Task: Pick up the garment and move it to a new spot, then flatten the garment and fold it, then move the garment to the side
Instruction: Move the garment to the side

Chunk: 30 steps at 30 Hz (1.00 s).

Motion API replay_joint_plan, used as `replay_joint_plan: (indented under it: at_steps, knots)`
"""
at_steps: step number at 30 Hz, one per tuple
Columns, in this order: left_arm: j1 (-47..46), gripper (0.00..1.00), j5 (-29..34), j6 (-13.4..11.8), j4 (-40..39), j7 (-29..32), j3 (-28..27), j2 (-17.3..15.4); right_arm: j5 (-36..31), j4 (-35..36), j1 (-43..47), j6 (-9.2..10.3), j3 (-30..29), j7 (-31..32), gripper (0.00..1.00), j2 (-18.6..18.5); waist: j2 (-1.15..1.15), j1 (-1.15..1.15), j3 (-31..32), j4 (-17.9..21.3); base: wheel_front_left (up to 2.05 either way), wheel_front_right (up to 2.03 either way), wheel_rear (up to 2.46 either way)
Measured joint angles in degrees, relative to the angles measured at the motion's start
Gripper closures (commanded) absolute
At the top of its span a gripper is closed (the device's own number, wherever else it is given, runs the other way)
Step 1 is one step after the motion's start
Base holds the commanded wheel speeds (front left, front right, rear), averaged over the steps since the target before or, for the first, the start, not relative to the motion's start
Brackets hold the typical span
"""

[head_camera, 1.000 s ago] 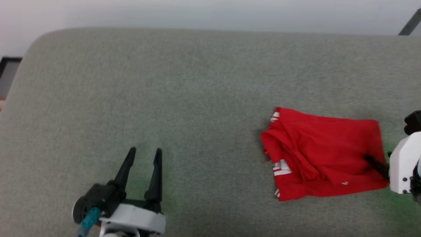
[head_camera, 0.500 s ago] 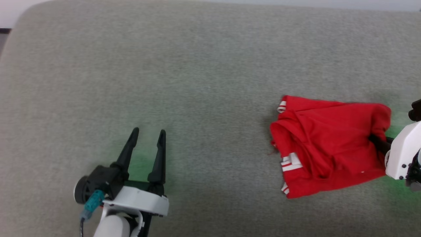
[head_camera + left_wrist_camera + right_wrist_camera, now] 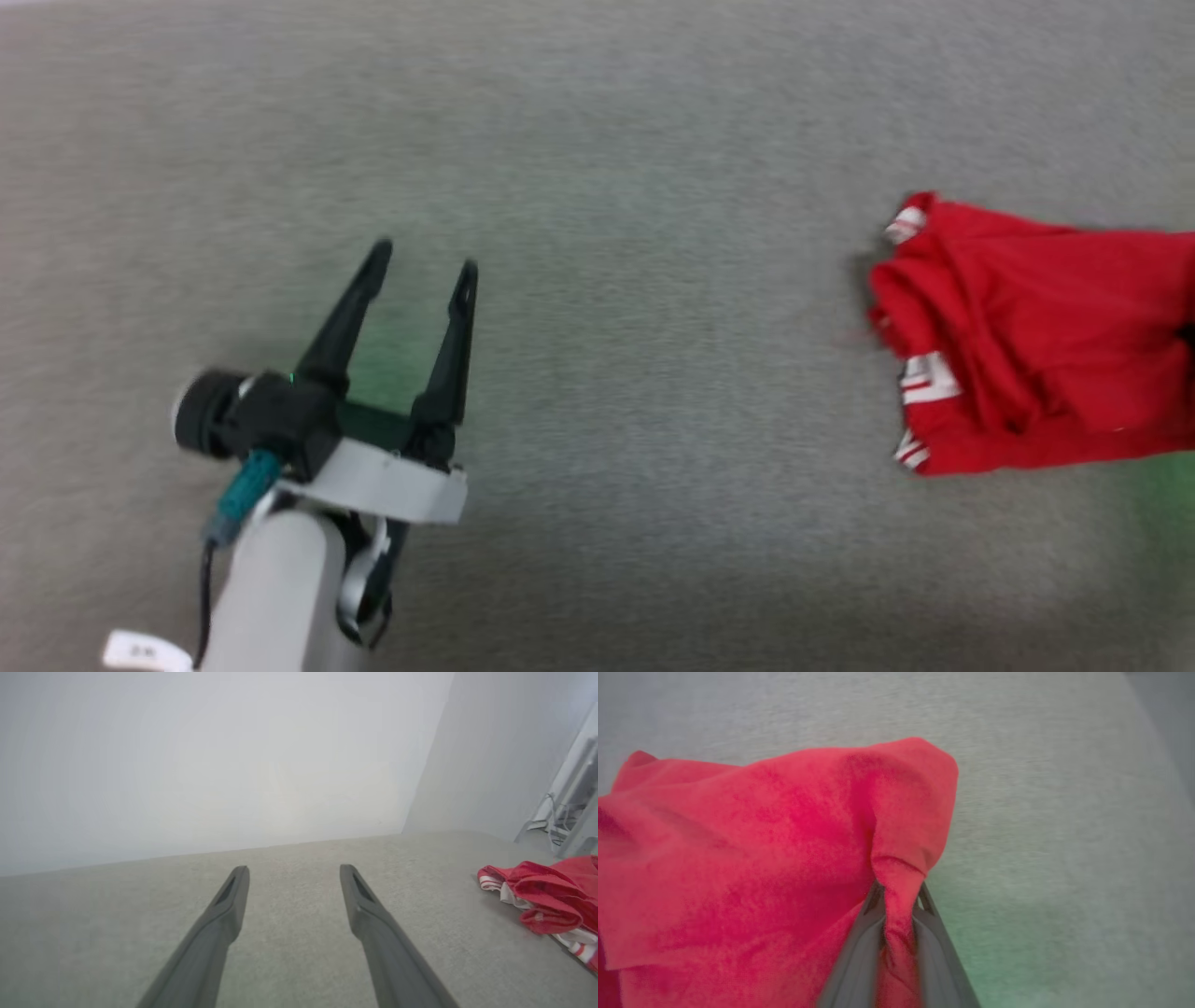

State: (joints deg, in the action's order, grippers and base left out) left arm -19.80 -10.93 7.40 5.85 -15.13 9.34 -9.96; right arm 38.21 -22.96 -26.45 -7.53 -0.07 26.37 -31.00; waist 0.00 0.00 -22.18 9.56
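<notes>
Your right pincer point(image 3: 899, 896) has just closed, pinching a corner of the garment point(image 3: 738, 858); it looks ready to lift.

Grey-green fabric surface point(image 3: 653, 280) below a pale wall point(image 3: 210, 765)

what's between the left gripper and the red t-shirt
Nothing: in the head view, the stretch of grey fabric surface between the open left gripper and the bright red jersey T-shirt with white striped trim is bare.

I hold the left gripper point(image 3: 422, 259) wide open, fingers forward; my right gripper point(image 3: 899, 892) pinches a fold of the garment point(image 3: 738, 858).
</notes>
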Motion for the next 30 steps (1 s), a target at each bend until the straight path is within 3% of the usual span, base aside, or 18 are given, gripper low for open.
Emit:
replay_joint_plan:
  at_steps: [6, 13, 25, 30]
  knots:
    - [-6.23, 0.0, 1.12, 0.0, -0.23, 0.0, 2.37, -3.12, -2.7, -6.01, -5.0, 0.0, -2.47, -3.42, 1.0, -1.42, 0.0, 0.0, -2.96, 4.14, 0.0, 0.0, 0.0]
    - [-13.76, 0.0, 1.64, 0.0, -0.59, 0.0, 5.55, -5.43, -7.51, -16.91, -14.32, 0.0, -6.34, -8.24, 1.0, -4.45, 0.0, 0.0, -7.85, 6.18, 0.0, 0.0, 0.0]
    - [-17.6, 0.0, 1.96, 0.0, -2.23, 0.0, 6.94, -7.15, -23.37, -34.04, -29.04, 0.0, -6.86, -18.41, 1.0, -6.33, 0.0, 0.0, -12.67, 5.1, 0.0, 0.0, 0.0]
    - [-17.42, 0.0, 2.14, 0.0, -3.18, 0.0, 6.78, -7.14, -28.65, -40.52, -31.59, 0.0, -8.34, -21.42, 1.0, -5.33, 0.0, 0.0, -12.92, 3.82, 0.0, 0.0, 0.0]
